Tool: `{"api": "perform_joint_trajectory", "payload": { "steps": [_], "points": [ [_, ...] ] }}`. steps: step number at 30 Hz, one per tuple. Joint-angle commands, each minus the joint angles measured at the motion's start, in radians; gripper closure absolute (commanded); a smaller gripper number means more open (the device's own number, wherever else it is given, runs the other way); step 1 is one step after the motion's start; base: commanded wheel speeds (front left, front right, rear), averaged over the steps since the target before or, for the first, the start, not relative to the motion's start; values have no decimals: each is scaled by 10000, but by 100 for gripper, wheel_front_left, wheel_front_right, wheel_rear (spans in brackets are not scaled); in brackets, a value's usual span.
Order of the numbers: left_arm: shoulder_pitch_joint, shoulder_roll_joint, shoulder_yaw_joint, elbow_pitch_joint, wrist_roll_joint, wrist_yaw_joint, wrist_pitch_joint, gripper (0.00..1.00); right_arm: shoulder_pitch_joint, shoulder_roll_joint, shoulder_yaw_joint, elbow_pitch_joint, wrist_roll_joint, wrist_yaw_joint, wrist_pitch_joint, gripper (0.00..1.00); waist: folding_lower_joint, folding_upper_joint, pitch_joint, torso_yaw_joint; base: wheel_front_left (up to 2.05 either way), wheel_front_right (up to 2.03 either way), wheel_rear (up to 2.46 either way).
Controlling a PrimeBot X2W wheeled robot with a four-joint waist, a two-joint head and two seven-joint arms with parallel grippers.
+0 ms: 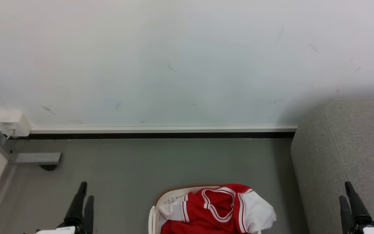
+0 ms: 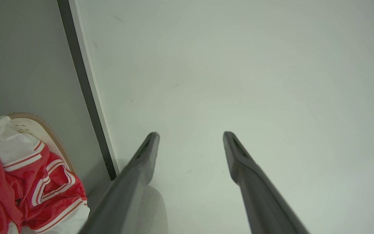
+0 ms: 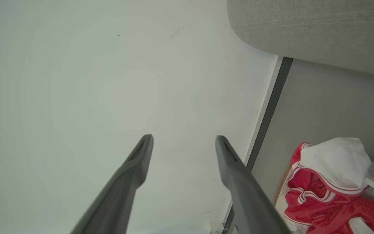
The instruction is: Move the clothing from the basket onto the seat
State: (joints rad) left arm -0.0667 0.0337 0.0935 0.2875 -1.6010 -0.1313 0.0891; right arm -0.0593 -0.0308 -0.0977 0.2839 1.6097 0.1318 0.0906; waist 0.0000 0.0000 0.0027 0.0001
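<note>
The red clothing [image 1: 218, 209] with white sleeves and a striped V-neck is heaped in the cream basket [image 1: 166, 199] at the bottom centre of the head view. One white sleeve hangs over the basket's right rim. The light-grey seat [image 1: 346, 152] stands to the right of the basket. My left gripper [image 1: 85, 190] is open at the lower left, apart from the basket, with nothing between its fingers. My right gripper [image 1: 346, 190] is open at the lower right, in front of the seat. The clothing [image 2: 24, 185] and basket rim [image 2: 55, 138] lie right of the left gripper [image 2: 191, 136]. The clothing [image 3: 326, 182] lies left of the right gripper [image 3: 183, 139].
A pale wall [image 1: 187, 61] with a white and black baseboard [image 1: 161, 131] runs behind the grey floor [image 1: 161, 162]. A white socket box [image 1: 13, 123] and a grey door stop [image 1: 37, 158] sit at the far left. The seat [image 3: 310, 29] meets the wall.
</note>
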Motion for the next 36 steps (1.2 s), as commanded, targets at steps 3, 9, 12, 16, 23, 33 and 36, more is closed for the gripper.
{"api": "perform_joint_trajectory", "payload": {
  "steps": [3, 9, 12, 16, 23, 33, 36],
  "points": [
    [-152, 61, -102, -202, 179, 1, -208, 0, -116, -67, 91, -284, -261, -1, -217, 0, 0, 0, 2, 4, 0, 0, 0],
    [-137, 73, -262, -245, 545, 1, -491, 0, -80, -81, 156, -409, -1041, -2, -502, 0, 0, 0, 8, 3, 0, 0, 0],
    [-136, 79, -318, -254, 917, 1, -622, 0, -70, -88, 197, -519, -1773, -3, -633, 0, 0, 0, 13, 2, 0, 0, 0],
    [-141, 87, -354, -279, 1558, 52, -799, 0, -44, -97, 236, -690, -2723, -4, -806, 0, 0, 0, 20, -1, 0, 0, 0],
    [-133, 100, -437, -436, 2940, 249, -1080, 0, 4, -112, 371, -995, -4497, -5, -1093, 0, 0, 0, 32, -10, 0, 0, 0],
    [-66, 117, -638, -668, 5111, 605, -1458, 0, 81, -133, 536, -1218, -7092, -6, -1471, 0, 0, 0, 45, -22, 0, 0, 0],
    [-33, 121, -735, -737, 5981, 710, -1564, 0, 89, -139, 518, -1224, -7821, -7, -1577, 0, 0, 0, 39, -24, 0, 0, 0]
  ]
}}
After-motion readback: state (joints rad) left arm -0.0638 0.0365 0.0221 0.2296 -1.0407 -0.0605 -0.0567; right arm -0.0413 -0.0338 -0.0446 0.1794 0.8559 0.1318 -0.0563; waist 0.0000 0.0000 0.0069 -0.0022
